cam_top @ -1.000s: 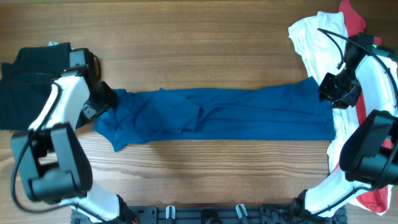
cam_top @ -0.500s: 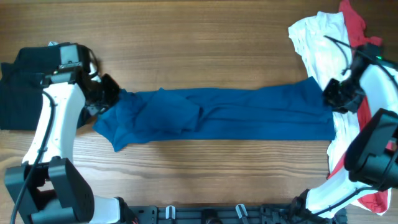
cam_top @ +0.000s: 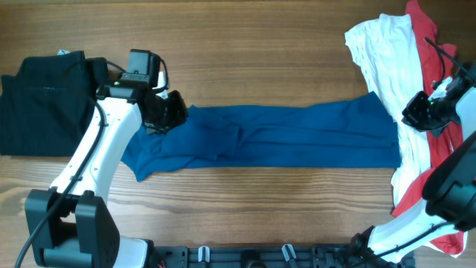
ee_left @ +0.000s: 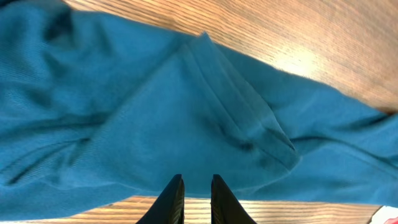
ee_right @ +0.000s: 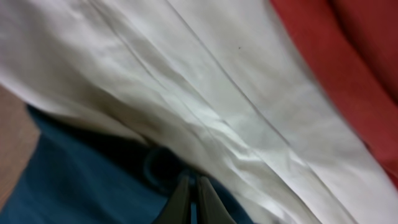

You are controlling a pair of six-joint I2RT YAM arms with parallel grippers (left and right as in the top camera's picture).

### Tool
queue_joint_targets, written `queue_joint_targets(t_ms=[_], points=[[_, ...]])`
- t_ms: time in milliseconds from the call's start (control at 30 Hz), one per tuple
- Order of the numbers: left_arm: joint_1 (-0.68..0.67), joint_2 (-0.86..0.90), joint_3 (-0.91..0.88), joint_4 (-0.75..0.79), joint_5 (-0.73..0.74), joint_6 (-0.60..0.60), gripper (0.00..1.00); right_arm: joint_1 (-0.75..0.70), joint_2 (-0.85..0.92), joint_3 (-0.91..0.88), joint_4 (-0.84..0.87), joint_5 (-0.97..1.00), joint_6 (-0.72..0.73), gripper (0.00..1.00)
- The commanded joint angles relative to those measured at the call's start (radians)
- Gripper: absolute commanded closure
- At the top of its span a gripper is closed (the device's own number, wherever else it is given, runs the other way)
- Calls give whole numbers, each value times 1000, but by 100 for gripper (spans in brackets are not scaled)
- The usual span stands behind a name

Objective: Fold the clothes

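Left claw (cam_top: 172, 112) narrow, empty above blue shirt (cam_top: 282, 134); right claw (cam_top: 414, 117) closed. Black garment (cam_top: 41, 97) left; white cloth (cam_top: 383, 52), red cloth (cam_top: 424, 26) right. Wrist view: white overlaps blue.

The left arm (cam_top: 100, 160) rises from its base at the near left corner, and its white link slants up and inward to a bent wrist. From there the left gripper (cam_top: 169, 112) points right. Its 2 dark fingers (ee_left: 172, 199) stand nearly together, with only a thin slot between them, empty above the blue shirt (cam_top: 297, 134).

The right arm (cam_top: 455, 186) comes up along the far right edge and folds back at the elbow. The right gripper (cam_top: 413, 115) aims left and down. Its 2 fingers (ee_right: 180, 202) are pressed tight together, tips down above cloth. I can't tell whether any fabric is caught between them.
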Motion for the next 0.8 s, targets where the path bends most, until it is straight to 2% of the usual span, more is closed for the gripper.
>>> queue_joint_targets(t_ms=[0,300,467,633,767], points=[[-13,8,-8,1,8,19,85,5,82,-3,15,-13,-22,96],[-13,8,-8,-4,8,19,85,5,111,-26,113,11,-23,96],[-13,8,-8,-4,8,18,85,5,122,-54,126,122,4,96],[-13,8,-8,-5,8,18,85,-5,138,-54,98,340,151,95],[-13,8,-8,-5,8,18,85,-34,138,-54,119,409,212,94]])
